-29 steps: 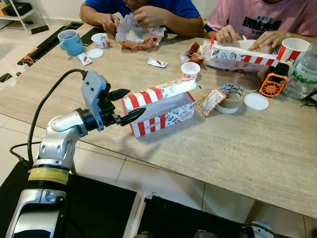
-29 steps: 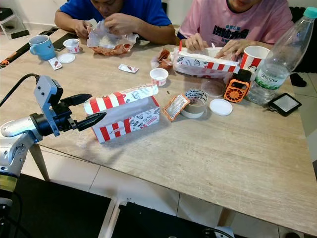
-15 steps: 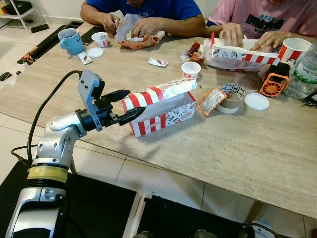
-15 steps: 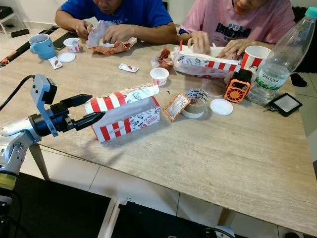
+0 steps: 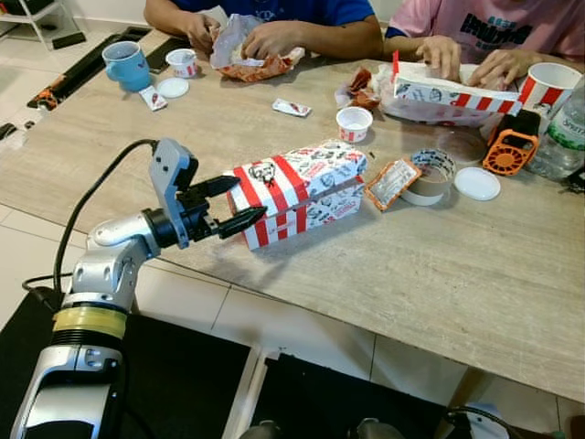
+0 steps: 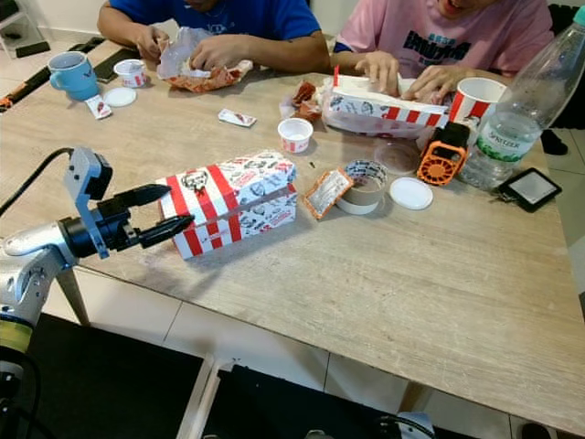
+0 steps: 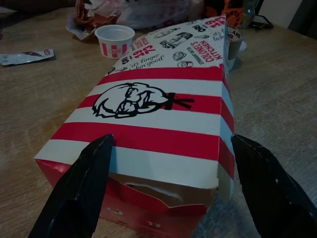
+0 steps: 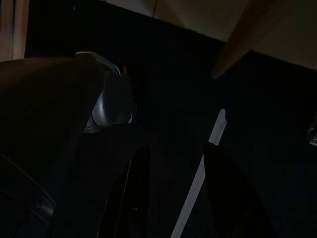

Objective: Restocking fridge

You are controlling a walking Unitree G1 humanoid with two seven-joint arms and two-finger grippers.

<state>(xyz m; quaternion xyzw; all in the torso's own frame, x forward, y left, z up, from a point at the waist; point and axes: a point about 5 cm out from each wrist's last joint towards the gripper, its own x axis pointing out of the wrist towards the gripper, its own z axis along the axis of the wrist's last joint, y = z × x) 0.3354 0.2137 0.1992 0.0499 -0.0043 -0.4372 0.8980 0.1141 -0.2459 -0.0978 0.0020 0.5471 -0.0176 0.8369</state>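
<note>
Red-and-white striped box (image 5: 297, 192) lies on the table (image 5: 439, 274), lid down, its striped end close to the near edge at my left. My left gripper (image 5: 236, 203) sits at that end, fingers spread wide, one tip over the lid and one beside the lower wall; from the left wrist view the fingers (image 7: 79, 193) flank the box end without touching it. A gap shows under the lid flap there.

Just beyond the box's far end: a foil sachet (image 5: 389, 182) leaning against a tape roll (image 5: 426, 177), then a white lid (image 5: 476, 183). One small white cup (image 5: 353, 123) stands behind the box, a ketchup packet (image 5: 292, 107) further toward the far edge. Orange fan-like gadget (image 5: 508, 150) and a water bottle (image 6: 516, 102) toward the right edge; the bottle is cut off in the left eye view. A dark flat device (image 6: 527, 188) lies at the right edge.

Far-left corner: blue mug (image 5: 125, 64), a second small cup (image 5: 186, 64), a round lid (image 5: 173, 88), another packet (image 5: 154, 98).

Two people sit at the far edge, cut off at the chest; four hands on food. A second striped box (image 5: 452, 90) and a striped paper cup (image 5: 548, 87) in front of the one in pink.

My right gripper (image 8: 171, 193) hangs below in the dark, fingers parted; little else readable there.
</note>
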